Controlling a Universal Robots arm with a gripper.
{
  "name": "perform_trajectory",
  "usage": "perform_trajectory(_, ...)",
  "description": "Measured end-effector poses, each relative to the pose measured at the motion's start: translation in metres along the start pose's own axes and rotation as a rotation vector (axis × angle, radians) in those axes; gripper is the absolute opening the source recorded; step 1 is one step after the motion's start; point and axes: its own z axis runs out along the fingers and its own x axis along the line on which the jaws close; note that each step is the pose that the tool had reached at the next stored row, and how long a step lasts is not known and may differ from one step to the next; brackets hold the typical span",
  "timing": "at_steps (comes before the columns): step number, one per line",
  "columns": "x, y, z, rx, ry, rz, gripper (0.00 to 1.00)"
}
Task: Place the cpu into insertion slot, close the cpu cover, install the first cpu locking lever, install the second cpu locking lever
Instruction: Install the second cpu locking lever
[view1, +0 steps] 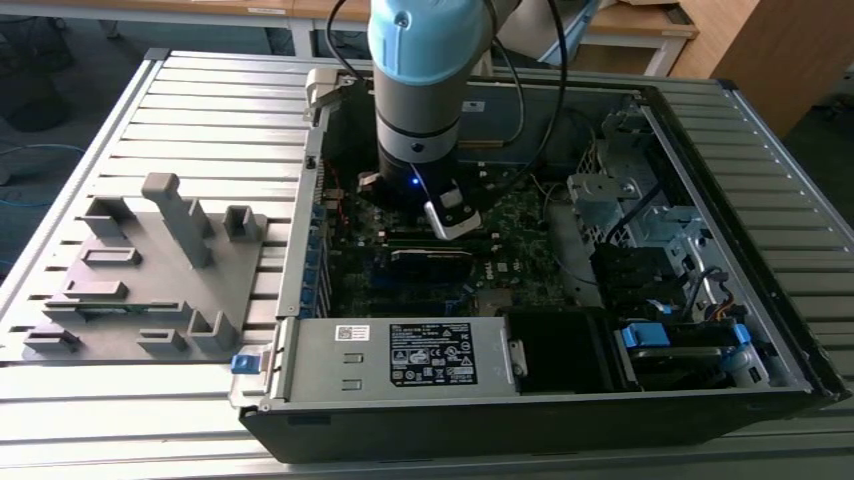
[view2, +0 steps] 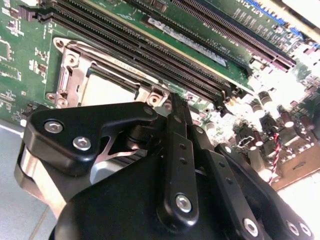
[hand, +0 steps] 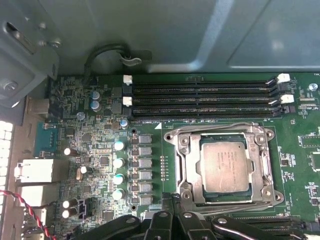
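Cpu (hand: 223, 169) seated in insertion slot (hand: 187, 172), cpu cover (hand: 260, 150) down; pincer (view2: 172, 107) narrow, empty, just beside the frame — risk: scraping board components.

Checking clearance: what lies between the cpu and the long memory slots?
In the first wrist view, only the cpu cover's metal frame edge and a strip of green board separate the cpu from the memory slots.

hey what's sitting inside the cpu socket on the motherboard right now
The cpu, silver top up, lies in the insertion slot with the cpu cover framing it. The socket's contacts beneath are covered by the chip. The gripper is at the socket's edge.
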Motion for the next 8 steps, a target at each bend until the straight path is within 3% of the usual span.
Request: perform_trajectory(8, -0.0003, -0.0009, -0.0048, -0.0007, 0.0001, 0.000, 0.11)
